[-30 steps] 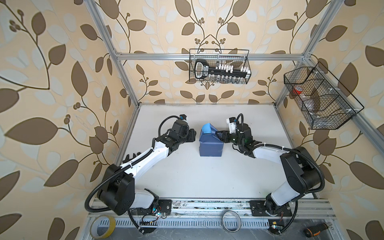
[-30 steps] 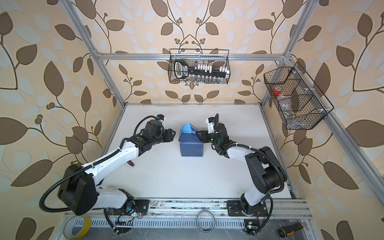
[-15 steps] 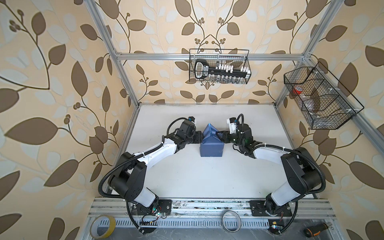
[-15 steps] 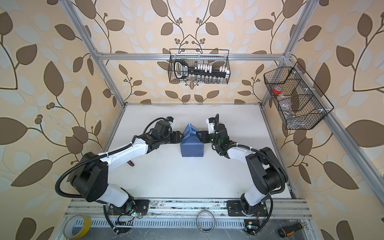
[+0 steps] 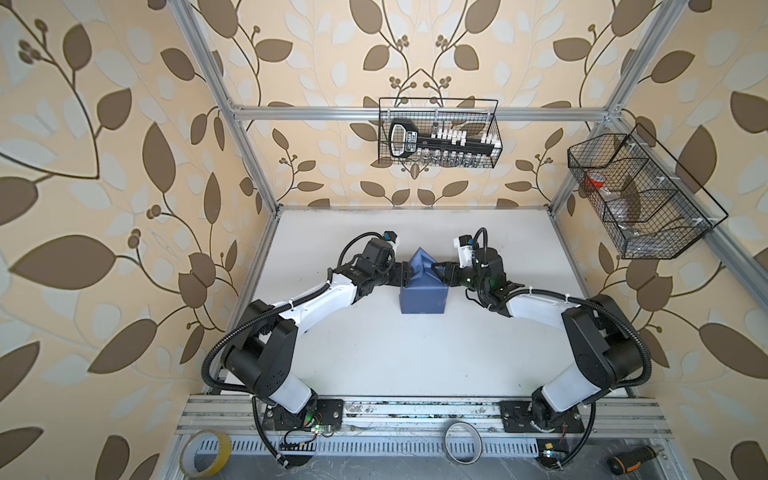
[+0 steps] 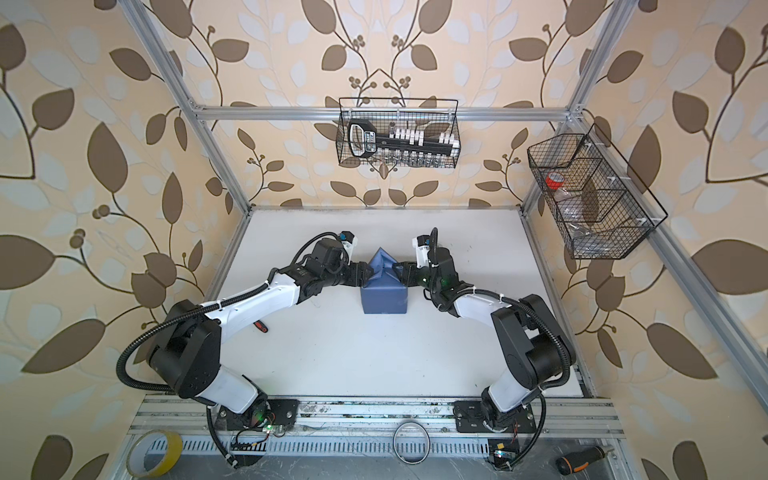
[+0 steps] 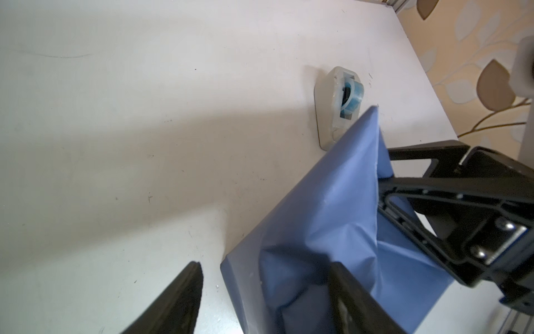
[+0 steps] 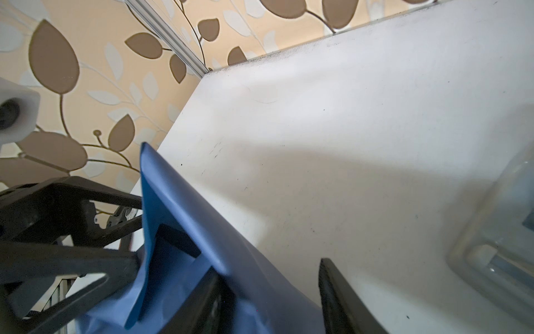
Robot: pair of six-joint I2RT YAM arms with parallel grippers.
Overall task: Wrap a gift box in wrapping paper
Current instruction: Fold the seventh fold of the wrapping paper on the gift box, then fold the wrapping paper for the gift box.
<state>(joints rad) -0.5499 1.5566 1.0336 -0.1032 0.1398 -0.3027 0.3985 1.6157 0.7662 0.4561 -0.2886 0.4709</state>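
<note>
The wrapping paper [image 5: 424, 293] [image 6: 384, 297], slate blue side out, encloses a block in the middle of the white table [image 5: 415, 365]. The gift box is hidden under it. At the parcel's far end the paper rises to a creased peak [image 7: 341, 202] [image 8: 179, 208]. My left gripper [image 5: 405, 276] [image 7: 265, 264] is at that end's left side, open, with the paper's folded corner between its fingers. Opposite it, my right gripper [image 5: 440, 274] [image 8: 268, 266] is open too. One finger [image 8: 202, 300] is tucked under the fold, and the other stands off over bare table.
A clear tape dispenser [image 7: 335, 101] [image 8: 497, 231] with blue tape sits on the table just past the parcel's far end. Wire baskets hang on the back wall [image 5: 438, 133] and right wall [image 5: 640, 195]. A red-handled tool [image 6: 261, 326] lies under the left arm.
My left arm swung right to the parcel's far end, and its jaws have spread wider. The light blue flap there got folded in and now shows slate blue. The right arm held still.
</note>
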